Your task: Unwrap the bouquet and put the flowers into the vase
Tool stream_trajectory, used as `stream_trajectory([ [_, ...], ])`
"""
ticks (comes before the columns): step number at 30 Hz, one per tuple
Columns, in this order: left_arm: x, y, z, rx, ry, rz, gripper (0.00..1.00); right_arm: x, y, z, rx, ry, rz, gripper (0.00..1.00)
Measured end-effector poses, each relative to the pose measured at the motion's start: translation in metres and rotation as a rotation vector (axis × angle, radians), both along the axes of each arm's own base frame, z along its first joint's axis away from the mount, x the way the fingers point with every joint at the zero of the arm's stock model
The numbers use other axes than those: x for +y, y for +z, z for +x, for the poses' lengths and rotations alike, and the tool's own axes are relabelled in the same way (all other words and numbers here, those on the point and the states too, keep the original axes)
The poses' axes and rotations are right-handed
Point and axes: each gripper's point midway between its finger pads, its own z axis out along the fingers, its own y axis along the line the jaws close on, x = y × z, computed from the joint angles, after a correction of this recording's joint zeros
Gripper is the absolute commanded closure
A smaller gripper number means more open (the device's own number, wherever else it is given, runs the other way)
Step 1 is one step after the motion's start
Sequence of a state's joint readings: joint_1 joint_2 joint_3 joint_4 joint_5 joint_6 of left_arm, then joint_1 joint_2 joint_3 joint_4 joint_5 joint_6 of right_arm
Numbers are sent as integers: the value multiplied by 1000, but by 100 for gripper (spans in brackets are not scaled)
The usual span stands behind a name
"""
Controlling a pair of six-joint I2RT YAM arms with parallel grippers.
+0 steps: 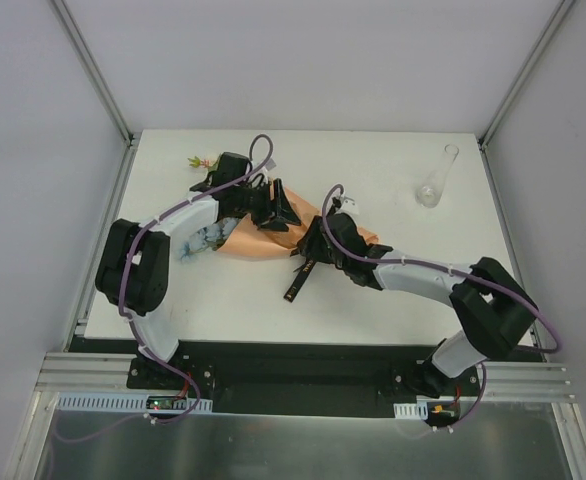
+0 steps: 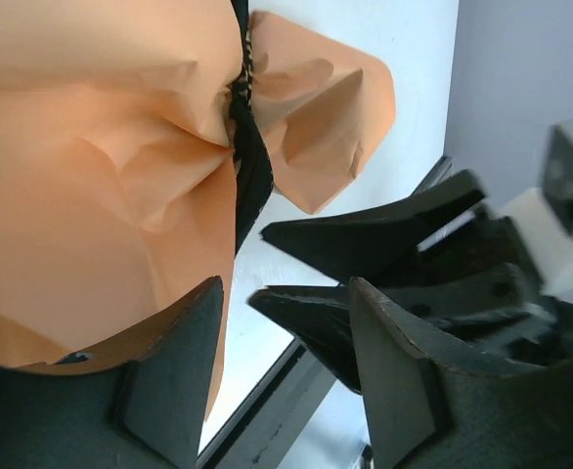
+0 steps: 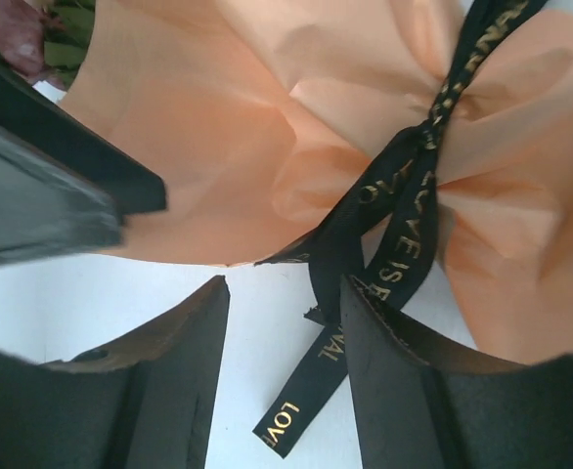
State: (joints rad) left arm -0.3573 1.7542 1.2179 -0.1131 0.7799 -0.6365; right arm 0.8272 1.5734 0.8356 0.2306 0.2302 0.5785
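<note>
1. Table (image 1: 373, 290), white: carries everything listed below.
2. Bouquet (image 1: 258, 242), peach-orange paper cone, lying on its side and still tied. It is my reference for all the places here.
3. Left gripper (image 2: 286, 293): I see it at the bouquet's far side, jaws apart, with the paper's edge against one finger (image 2: 169, 371) and nothing clamped.
4. Right gripper (image 3: 286, 288): just beside the bouquet's tied end, jaws apart, with a ribbon tail lying loose between them.
5. Flowers (image 1: 205, 242): pale blue blossoms show at the bouquet's wide end, still inside the paper.
6. Ribbon (image 3: 404, 195), black, knotted round the bouquet's narrow end. I read "LOVE IS" in gold lettering, and "LOV" on the tail tip.
7. Vase (image 1: 438, 180), clear glass: well apart from the bouquet, towards the table's far right corner.
</note>
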Motion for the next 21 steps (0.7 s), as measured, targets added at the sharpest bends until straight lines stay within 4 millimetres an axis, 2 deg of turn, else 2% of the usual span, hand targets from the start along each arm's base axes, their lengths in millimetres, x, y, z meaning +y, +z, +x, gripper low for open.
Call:
stream_trajectory([
  [2,-6,-5,-5,16,-20,1,52,-7,10,0,-19,-16,-10,42],
  [6,-11,-14,-10,49,-41,1,53,-20,29,0,-60,-22,-36,43],
  [8,-11,-16,-9,54,-39,3,59,-22,31,2,-64,-7,-68,49],
  [11,-11,-16,-9,52,-38,2,60,-20,32,8,-54,-1,-102,51],
  [15,-11,-16,-10,55,-40,0,62,-16,28,14,-26,2,-132,51],
  [21,-11,-21,-9,70,-39,5,64,-10,3,22,32,15,-189,52],
])
